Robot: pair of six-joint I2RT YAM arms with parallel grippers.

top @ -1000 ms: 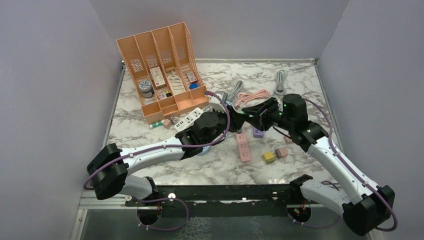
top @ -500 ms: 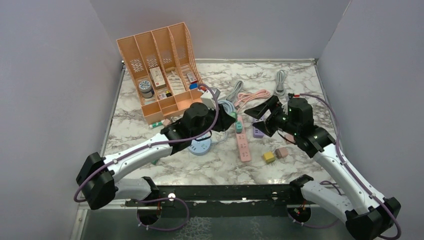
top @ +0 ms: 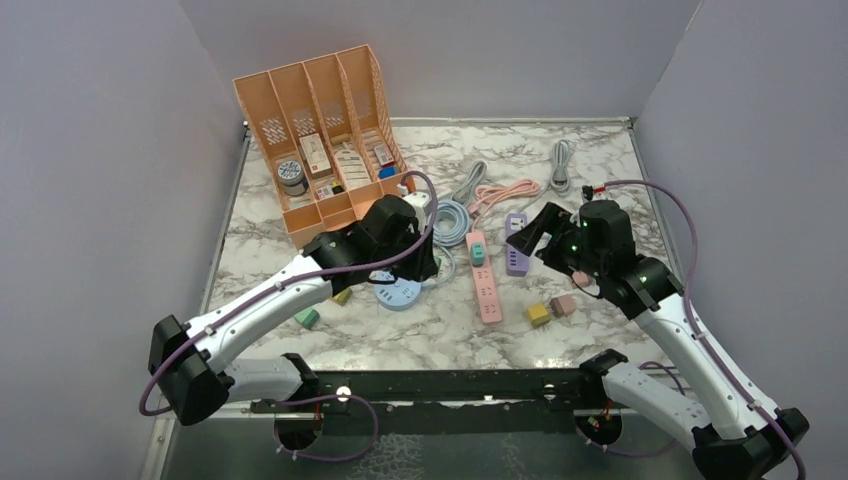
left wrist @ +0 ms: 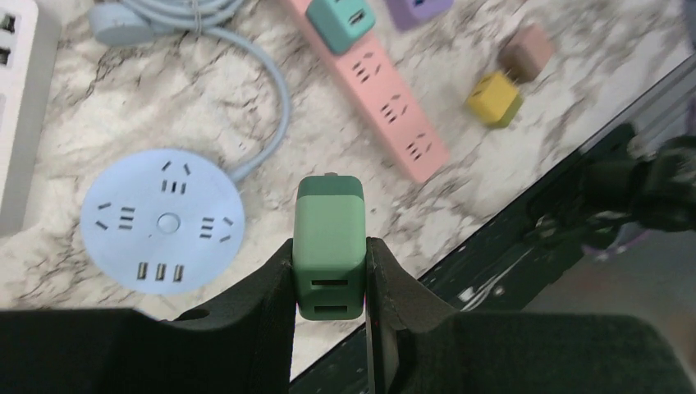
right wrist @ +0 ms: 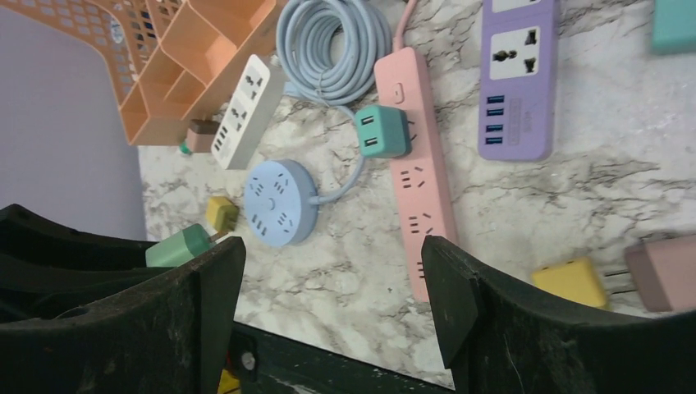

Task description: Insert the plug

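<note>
Left jaws clamped on green plug [left wrist: 329, 246], up off counter [top: 440, 330], near round blue socket [left wrist: 162, 230]. Right jaws wide apart, holding nothing, near purple strip [right wrist: 515, 78]. Teal plug [right wrist: 382, 131] sitting in pink strip [right wrist: 414, 176]. Yellow and brown plugs loose on counter.

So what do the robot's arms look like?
The left arm and right arm have smooth white tubes joined by chunky black joints. A thin purple cable loops along each one. The left gripper and right gripper are black, with two thick, rough-looking fingers each.
</note>
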